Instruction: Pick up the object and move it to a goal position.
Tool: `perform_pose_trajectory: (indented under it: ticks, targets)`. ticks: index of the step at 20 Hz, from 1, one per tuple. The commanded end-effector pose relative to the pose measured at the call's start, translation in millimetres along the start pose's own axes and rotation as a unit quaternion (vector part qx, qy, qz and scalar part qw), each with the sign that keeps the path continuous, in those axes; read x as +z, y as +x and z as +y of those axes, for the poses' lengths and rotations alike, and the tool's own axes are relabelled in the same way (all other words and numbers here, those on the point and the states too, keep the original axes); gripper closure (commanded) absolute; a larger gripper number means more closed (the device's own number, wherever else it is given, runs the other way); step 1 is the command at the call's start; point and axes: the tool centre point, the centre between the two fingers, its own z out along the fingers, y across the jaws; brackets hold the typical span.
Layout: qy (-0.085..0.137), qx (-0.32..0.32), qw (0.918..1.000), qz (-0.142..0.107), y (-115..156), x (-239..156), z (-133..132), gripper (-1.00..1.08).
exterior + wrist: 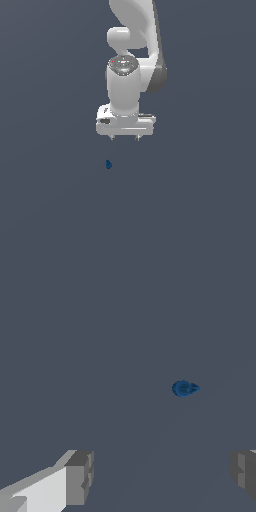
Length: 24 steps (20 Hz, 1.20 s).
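While the dark blue object lies alone on the flat grey floor, I log it below the gripper and toward the exterior view's left, untouched. Gripper: white, pointing down, fingers spread wide, holding nothing, apart from the object.

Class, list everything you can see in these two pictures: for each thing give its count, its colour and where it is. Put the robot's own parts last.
object: one, dark blue, tiny and slightly elongated, lying alone on the floor, below the gripper and toward the exterior view's left of it, untouched.
floor: one, plain dark grey-blue, filling the background of both views.
arm: one, white with grey joints, coming down from the top of the exterior view.
gripper: one, white, with grey fingers spread wide apart, holding nothing, above the object.
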Motion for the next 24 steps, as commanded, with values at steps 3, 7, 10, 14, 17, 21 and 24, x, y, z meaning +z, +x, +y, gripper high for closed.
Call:
perform_pose_trajectory:
  ticks: [3, 7, 10, 14, 17, 21, 24]
  targets:
    - [0.001, -0.002, 1.0000, 0.001, 0, -1, -2, -0.92]
    - [0.008, -0.019, 0.9998, 0.007, 1, -6, -18, -0.92]
    - [0.012, -0.026, 0.9995, 0.011, 1, -9, -27, -0.92]
    - [0.012, -0.026, 0.9995, 0.010, 1, -9, -27, -0.92]
    - [0.011, -0.032, 0.9994, 0.010, 2, -7, -25, -0.92]
    - [0.010, -0.047, 0.9988, 0.009, 5, -3, -21, -0.92]
    - [0.009, -0.064, 0.9979, 0.007, 8, 2, -15, -0.92]
